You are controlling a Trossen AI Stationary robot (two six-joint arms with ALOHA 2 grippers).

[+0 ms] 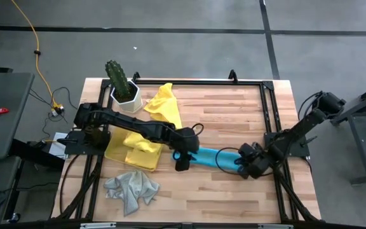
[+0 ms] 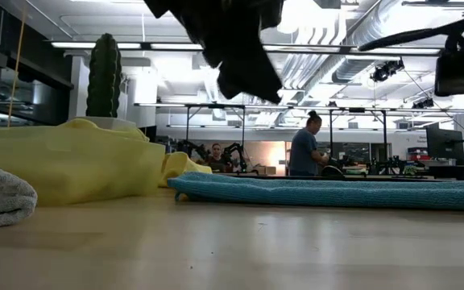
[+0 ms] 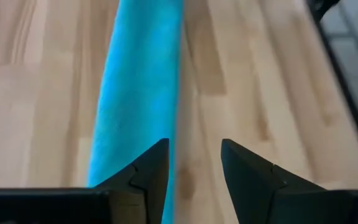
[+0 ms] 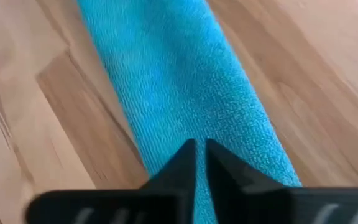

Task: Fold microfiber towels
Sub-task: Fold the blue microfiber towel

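Observation:
A turquoise towel (image 1: pixel 211 157), folded into a long narrow strip, lies flat on the wooden table, running left to right. My left gripper (image 1: pixel 182 162) hangs open above the strip's left end (image 3: pixel 138 81) and touches nothing; the low view shows it (image 2: pixel 232 48) well clear of the cloth (image 2: pixel 337 192). My right gripper (image 1: pixel 242 166) is down at the strip's right end, its fingers nearly closed just over the cloth (image 4: pixel 185 74). Yellow towels (image 1: pixel 132 149) lie in a heap at the left, with another (image 1: pixel 164 105) farther back. A grey towel (image 1: pixel 132 191) lies crumpled near the front left. My right gripper (image 4: pixel 199 152) has its two fingertips (image 4: pixel 185 163) nearly closed just over the top of the turquoise strip near its right end (image 4: pixel 229 134). It comes slanting down from the table's right, with the fingers pointing along the strip. The strip lies flat on the table.
A cactus in a white pot (image 1: pixel 122 86) stands at the far left. A black frame rail (image 1: pixel 202 83) runs around the tabletop. Bare wood (image 1: pixel 221 121) lies behind and in front of the strip. In the low view, people show in the room beyond the table.

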